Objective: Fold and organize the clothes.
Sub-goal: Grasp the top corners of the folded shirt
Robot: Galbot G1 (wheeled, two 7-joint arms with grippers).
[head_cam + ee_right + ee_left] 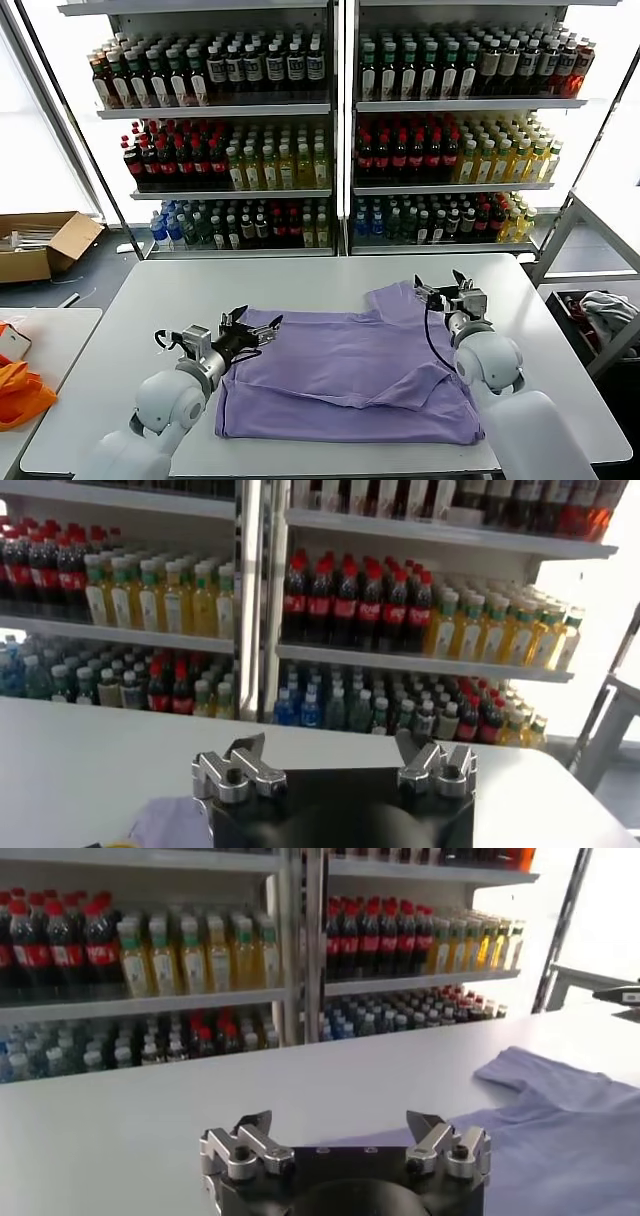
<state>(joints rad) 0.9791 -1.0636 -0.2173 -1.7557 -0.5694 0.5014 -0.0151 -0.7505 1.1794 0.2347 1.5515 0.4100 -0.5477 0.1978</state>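
A lavender T-shirt (350, 375) lies partly folded on the white table (300, 285), one sleeve reaching toward the far right. My left gripper (252, 330) hovers over the shirt's far left corner, open with nothing between its fingers. Over the sleeve at the shirt's far right edge, my right gripper (447, 287) is also open and holds nothing. The left wrist view has the left gripper (340, 1123) above bare table, with the shirt (560, 1133) beside it. In the right wrist view the right gripper (330, 750) faces the shelves, and a bit of shirt (170, 820) shows.
Shelves of bottled drinks (330, 130) stand behind the table. A cardboard box (40, 245) sits on the floor at far left. Something orange (20, 390) lies on a side table (60, 330) at left. A bin with cloth (595, 315) stands at right.
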